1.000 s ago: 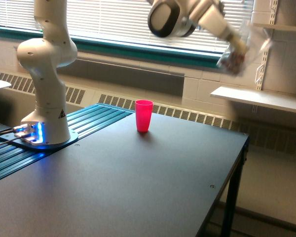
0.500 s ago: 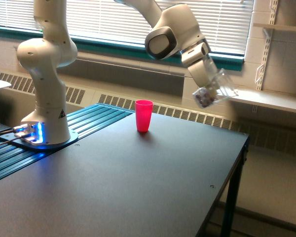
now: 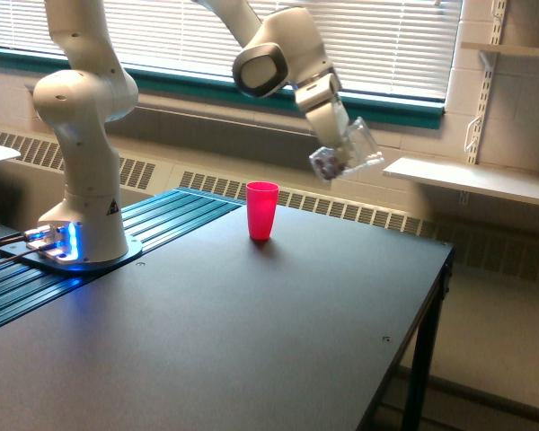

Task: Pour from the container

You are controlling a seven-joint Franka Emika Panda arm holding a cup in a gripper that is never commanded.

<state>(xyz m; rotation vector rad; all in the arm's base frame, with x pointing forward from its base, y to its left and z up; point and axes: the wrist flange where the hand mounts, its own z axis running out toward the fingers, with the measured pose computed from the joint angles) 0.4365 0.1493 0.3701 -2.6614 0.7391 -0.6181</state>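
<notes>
Since the earlier frames we see the arm has swung the container (image 3: 346,152) from far out at the exterior view's right, near the wall shelf (image 3: 467,180), leftward and lower, so it now hangs in the air above the surface (image 3: 251,332), to the right of the pink cup (image 3: 261,210) and higher than its rim. The claw (image 3: 334,126) is clamped around the container, which tilts with its closed end down toward the pink cup, the dark reddish pieces gathered at that lower end. Nothing appears to be spilling yet. We judge this as the approach phase closing: the container is near the cup but not yet over its mouth, so a little more travel leftward seems needed before tipping, and the cup's narrow opening leaves little margin for misalignment.
</notes>
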